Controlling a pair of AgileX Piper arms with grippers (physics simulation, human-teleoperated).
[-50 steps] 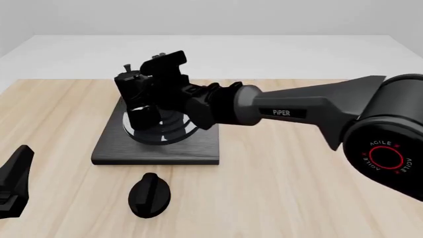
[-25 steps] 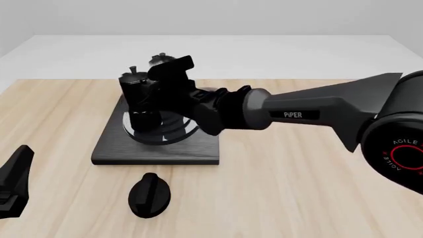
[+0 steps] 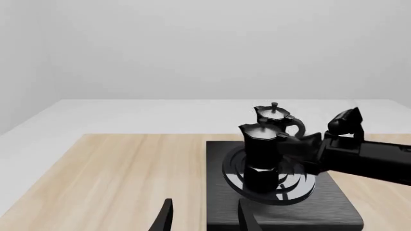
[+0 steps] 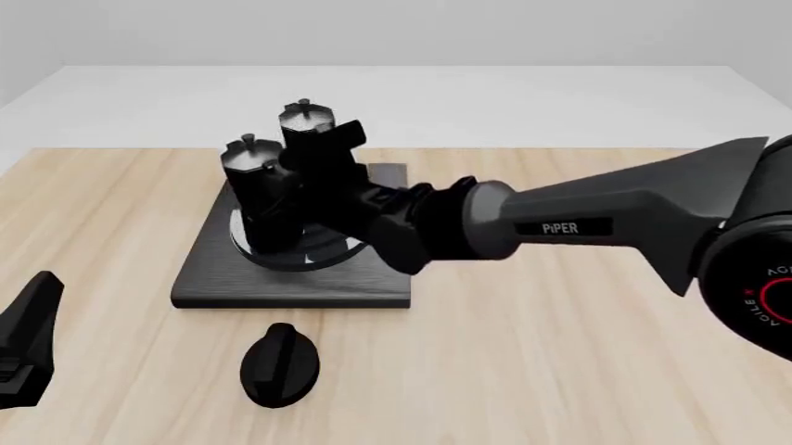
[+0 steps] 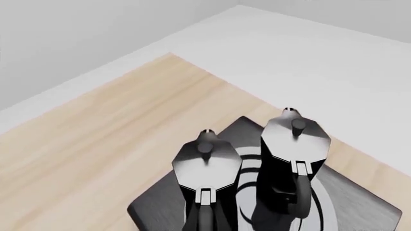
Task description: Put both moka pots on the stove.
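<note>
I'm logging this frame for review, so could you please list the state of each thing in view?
Near moka pot: upright on the burner, lid closed.
Far moka pot: upright, lid closed, partly hidden behind the right arm.
Stove: flat on the table, bearing both pots.
Black oval knob: on the table before the stove.
Right claw: state unclear.
Left claw: open, holding nothing.

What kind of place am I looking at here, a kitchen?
Probably not a real kitchen: it looks like a computer-rendered test scene. A bare wooden table carries only a stove slab, two moka pots and a loose black knob, against blank grey walls.
</note>
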